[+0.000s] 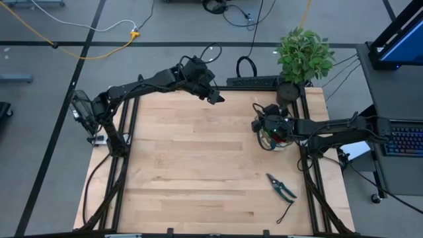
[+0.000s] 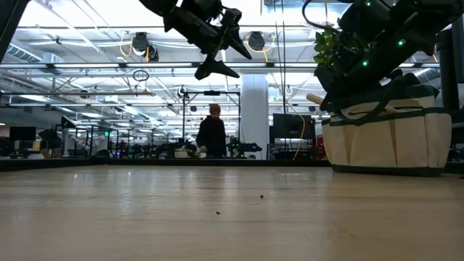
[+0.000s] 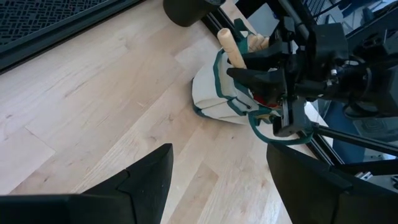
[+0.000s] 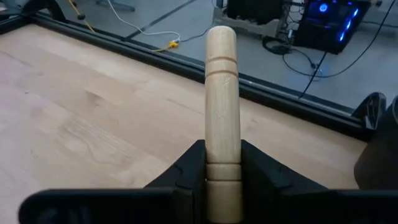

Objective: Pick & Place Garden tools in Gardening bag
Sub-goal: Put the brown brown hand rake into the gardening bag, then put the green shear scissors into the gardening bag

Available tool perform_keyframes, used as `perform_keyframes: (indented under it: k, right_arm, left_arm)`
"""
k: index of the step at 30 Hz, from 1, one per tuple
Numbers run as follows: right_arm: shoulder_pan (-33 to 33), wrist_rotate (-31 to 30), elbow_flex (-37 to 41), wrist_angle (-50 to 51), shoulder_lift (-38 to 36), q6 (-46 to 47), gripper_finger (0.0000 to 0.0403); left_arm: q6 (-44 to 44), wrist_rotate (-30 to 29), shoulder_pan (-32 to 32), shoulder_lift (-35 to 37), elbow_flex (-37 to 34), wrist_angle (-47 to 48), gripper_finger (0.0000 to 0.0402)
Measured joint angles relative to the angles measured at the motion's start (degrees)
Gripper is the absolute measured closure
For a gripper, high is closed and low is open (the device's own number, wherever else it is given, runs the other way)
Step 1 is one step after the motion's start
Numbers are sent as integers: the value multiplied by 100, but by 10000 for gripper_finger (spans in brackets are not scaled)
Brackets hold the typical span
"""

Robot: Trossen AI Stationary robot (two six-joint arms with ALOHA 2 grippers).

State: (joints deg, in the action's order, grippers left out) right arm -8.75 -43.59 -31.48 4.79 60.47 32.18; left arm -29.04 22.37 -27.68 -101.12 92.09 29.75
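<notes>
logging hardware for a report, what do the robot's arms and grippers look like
Both arms are dark, slim and jointed, with black cables along them. The left gripper has two broad, flat, matte black fingers. The right gripper is also black, and green lights glow on its wrist housing.

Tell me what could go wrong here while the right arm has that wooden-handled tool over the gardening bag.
1. The right gripper is shut on the wooden handle above the gardening bag; other handles already stick out, so the tool may jam against them.
2. A loop handle hangs beside the right gripper in the left wrist view and could snag on withdrawal, tipping the bag.
3. The pruning shears lie near the table's front right corner; a clumsy grasp could push them off.
</notes>
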Motion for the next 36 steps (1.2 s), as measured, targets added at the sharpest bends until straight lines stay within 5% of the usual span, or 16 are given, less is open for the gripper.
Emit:
perform_keyframes:
  k: [24, 36]
  right_arm:
    - [326, 330, 0, 29, -701, -535, 191]
    - [325, 573, 0, -14, -1738, -786, 197]
  left_arm:
    - [29, 0, 0, 0, 0, 1, 137]
    - [47, 7, 0, 0, 0, 3, 137]
